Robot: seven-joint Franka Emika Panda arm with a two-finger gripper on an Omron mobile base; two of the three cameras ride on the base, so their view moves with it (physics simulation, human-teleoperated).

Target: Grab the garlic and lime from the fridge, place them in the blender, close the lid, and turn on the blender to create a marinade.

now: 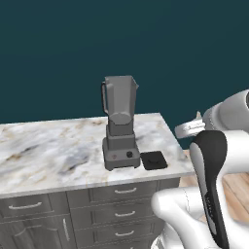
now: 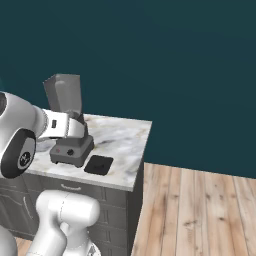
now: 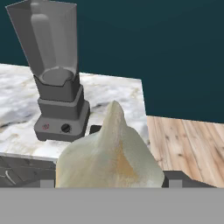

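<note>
A pale garlic bulb (image 3: pixel 109 153) sits large at the bottom of the hand view, with my gripper (image 3: pixel 109 181) shut on it; only the dark finger tips (image 3: pixel 174 178) show beside it. Ahead on the marble counter (image 1: pixel 48 151) stands the grey blender (image 1: pixel 119 126) (image 3: pixel 57 78). Its smoky jar is open at the top. The flat black lid (image 1: pixel 153 160) (image 2: pixel 98 164) lies on the counter just right of the base. In the right base view my forearm crosses in front of the blender (image 2: pixel 67 95). The lime and the fridge are out of view.
The counter ends just right of the lid, with wooden floor (image 2: pixel 200 210) beyond it. Grey drawers (image 1: pixel 121 199) run under the counter. A dark teal wall (image 1: pixel 121 39) stands behind.
</note>
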